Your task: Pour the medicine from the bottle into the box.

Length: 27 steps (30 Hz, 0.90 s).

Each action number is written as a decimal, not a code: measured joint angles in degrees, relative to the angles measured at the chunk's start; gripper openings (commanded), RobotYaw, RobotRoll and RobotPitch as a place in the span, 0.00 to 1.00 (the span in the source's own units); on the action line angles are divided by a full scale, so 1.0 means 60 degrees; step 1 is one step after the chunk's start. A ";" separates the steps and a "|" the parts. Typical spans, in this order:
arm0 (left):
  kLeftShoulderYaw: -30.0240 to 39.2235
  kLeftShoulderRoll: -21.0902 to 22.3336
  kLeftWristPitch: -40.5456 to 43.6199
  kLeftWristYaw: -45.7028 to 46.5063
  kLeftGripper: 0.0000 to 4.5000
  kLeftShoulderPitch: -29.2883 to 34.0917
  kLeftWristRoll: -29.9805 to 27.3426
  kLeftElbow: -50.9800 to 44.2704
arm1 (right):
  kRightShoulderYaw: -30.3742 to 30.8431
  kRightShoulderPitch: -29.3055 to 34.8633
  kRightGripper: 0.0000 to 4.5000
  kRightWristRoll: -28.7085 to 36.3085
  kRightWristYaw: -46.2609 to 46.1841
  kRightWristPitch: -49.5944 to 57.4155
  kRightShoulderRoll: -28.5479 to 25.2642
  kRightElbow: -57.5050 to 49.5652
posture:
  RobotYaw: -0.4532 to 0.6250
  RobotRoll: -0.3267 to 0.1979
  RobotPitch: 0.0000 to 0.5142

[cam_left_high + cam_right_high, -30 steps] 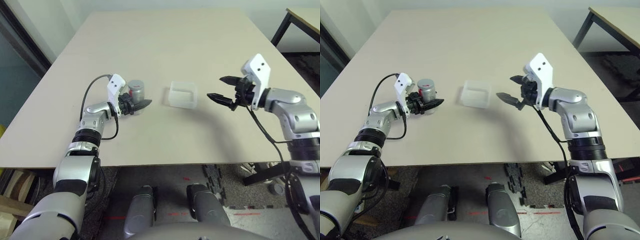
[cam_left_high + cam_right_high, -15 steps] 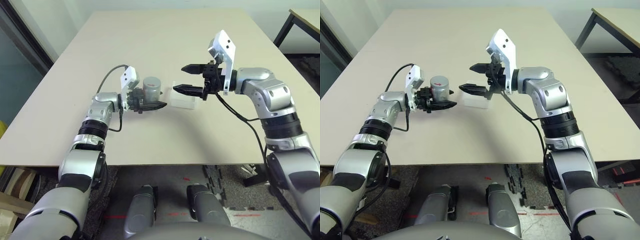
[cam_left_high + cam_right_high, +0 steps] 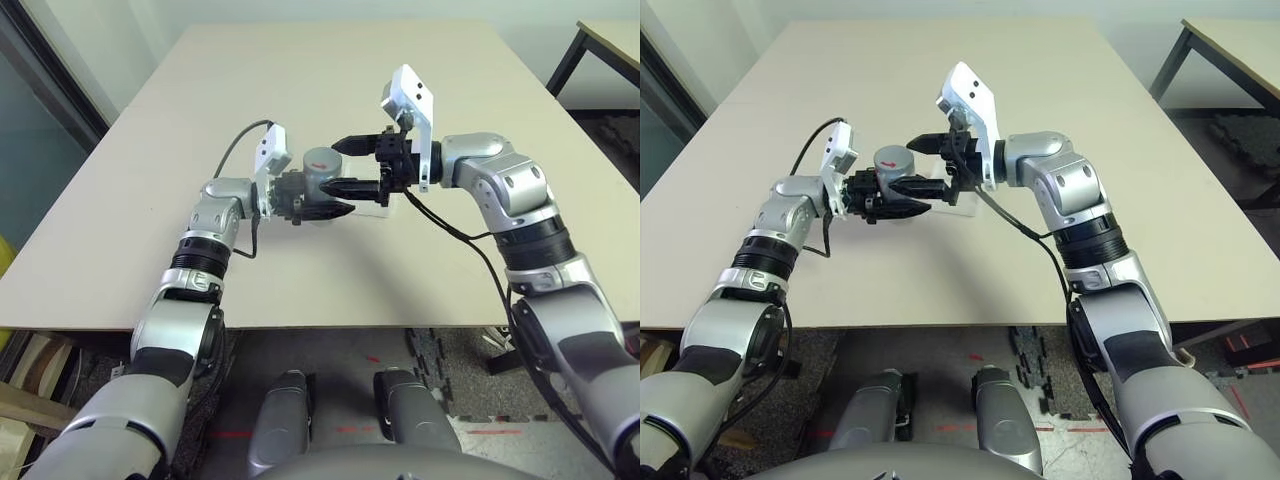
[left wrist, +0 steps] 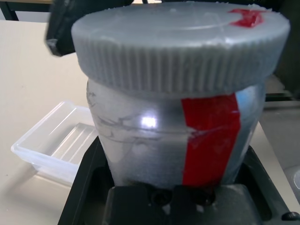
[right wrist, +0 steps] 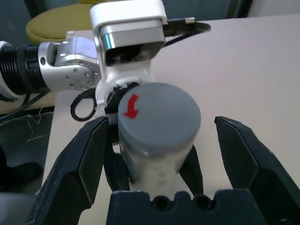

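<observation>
My left gripper (image 3: 320,200) is shut on the white bottle (image 3: 312,190) with the red-and-white label and holds it upright above the middle of the table. Its grey cap (image 5: 158,117), marked with a red arrow, is on. My right gripper (image 3: 336,166) is open, with one black finger on each side of the cap, and I see no contact. The clear plastic box (image 4: 52,144) lies on the table just to the right of the bottle, partly hidden by the right gripper. The medicine is hidden inside the bottle.
The beige table (image 3: 330,70) stretches bare behind and to both sides of the arms. Its front edge runs just below my forearms. A second table's corner (image 3: 612,38) stands at the far right.
The left gripper has lifted the bottle and carried it right, toward the box. The right arm has swung left and brought its open fingers around the cap.
</observation>
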 measured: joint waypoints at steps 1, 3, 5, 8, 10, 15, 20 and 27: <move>-0.0010 -0.0006 0.0020 0.0000 0.61 0.0021 0.0000 -0.0055 | 0.0002 0.0000 1.00 0.0017 0.0007 0.0001 0.0034 0.0000 | 0.29 0.62 0.12; -0.0049 -0.0012 0.0080 -0.0013 0.61 0.0057 -0.0001 -0.0132 | 0.0002 0.0000 1.00 0.0058 0.0031 0.0004 0.0060 -0.0001 | 0.29 0.62 0.12; -0.0088 -0.0012 0.0139 -0.0028 0.61 0.0100 -0.0002 -0.0147 | 0.0003 0.0000 1.00 0.0106 0.0048 0.0020 0.0084 -0.0002 | 0.29 0.62 0.12; -0.0101 -0.0012 0.0194 -0.0035 0.61 0.0202 -0.0007 -0.0151 | 0.0002 0.0001 1.00 0.0227 0.0052 0.0068 0.0133 -0.0019 | 0.29 0.62 0.12; -0.0107 -0.0018 0.0212 -0.0038 0.61 0.0251 -0.0009 -0.0151 | 0.0002 0.0002 0.91 0.0327 0.0056 0.0148 0.0213 -0.0081 | 0.29 0.62 0.12; -0.0125 -0.0056 0.0212 -0.0203 0.61 0.0275 -0.0047 -0.0253 | -0.0090 0.0024 0.57 0.0450 0.0000 0.0258 0.0207 -0.0113 | 0.29 0.62 0.12; -0.0135 -0.0058 0.0317 -0.0287 0.61 0.0368 -0.0136 -0.0432 | -0.0127 0.0061 0.57 0.0626 0.0039 0.0319 0.0211 -0.0111 | 0.30 0.62 0.12; -0.0288 -0.0058 0.0583 -0.0644 0.61 0.0623 -0.0350 -0.1008 | -0.0140 0.0214 0.57 0.0853 0.0857 -0.0113 0.0103 -0.0080 | 0.31 0.62 0.11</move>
